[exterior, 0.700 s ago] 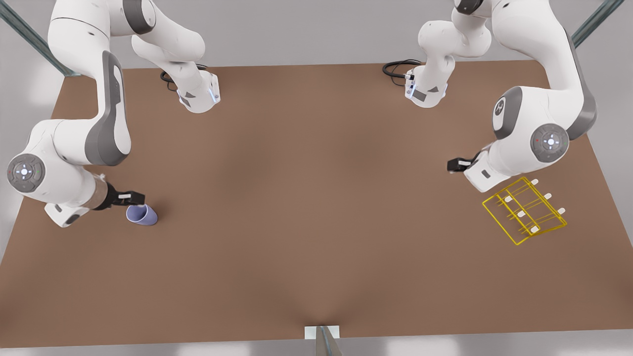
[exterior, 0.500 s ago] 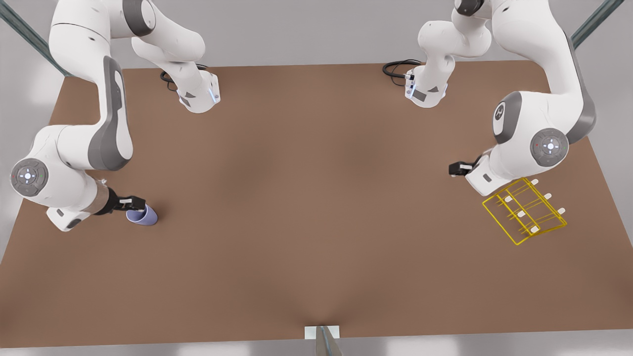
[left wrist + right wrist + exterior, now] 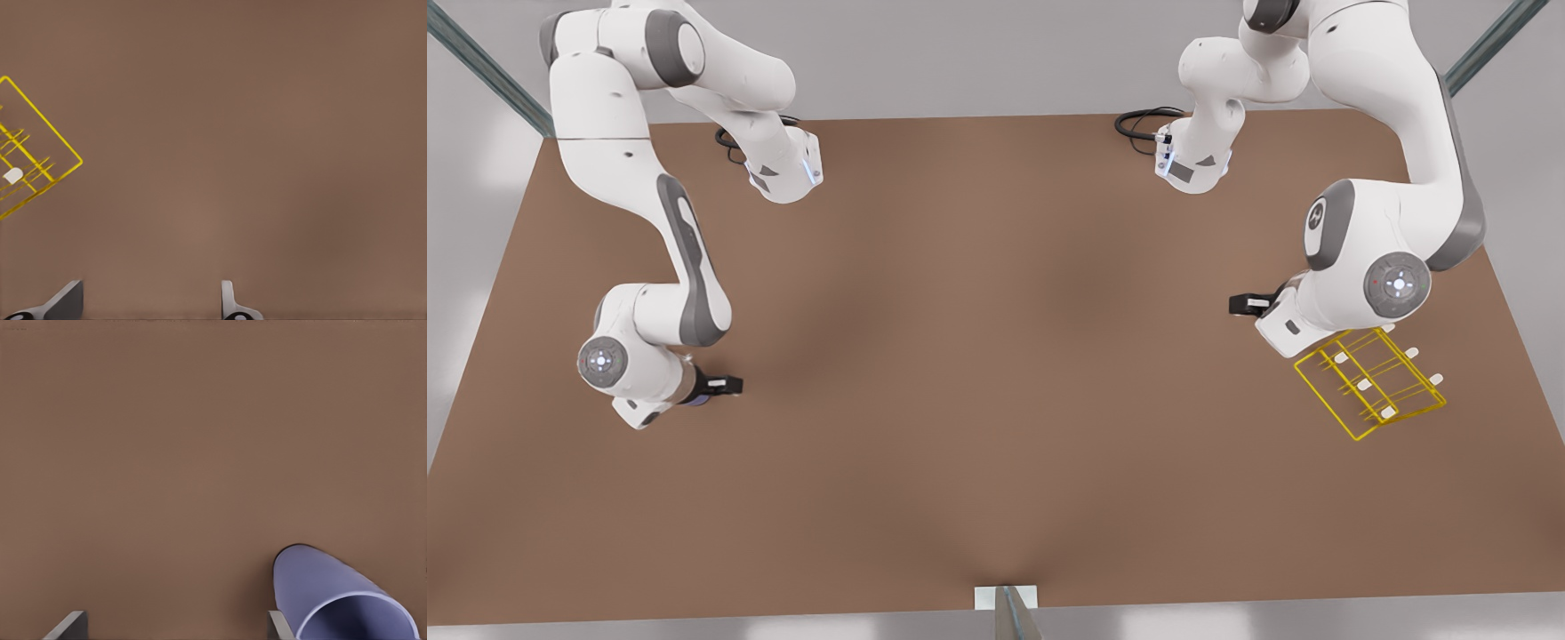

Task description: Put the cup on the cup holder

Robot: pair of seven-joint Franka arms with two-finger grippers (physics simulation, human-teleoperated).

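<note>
Two steps are left, by my judgement: the grasp and the carry. On the front view's left, the right claw (image 3: 729,384) hovers low over the brown surface (image 3: 996,356), fingers spread and empty. The small pale lavender-blue tapered cup (image 3: 333,593) stands upright just beside one finger, not between them, its rim partly cut off. On the front view's right, the left claw (image 3: 1240,304) waits, open, near the yellow wire cup holder (image 3: 1362,384), which bears nothing.
</note>
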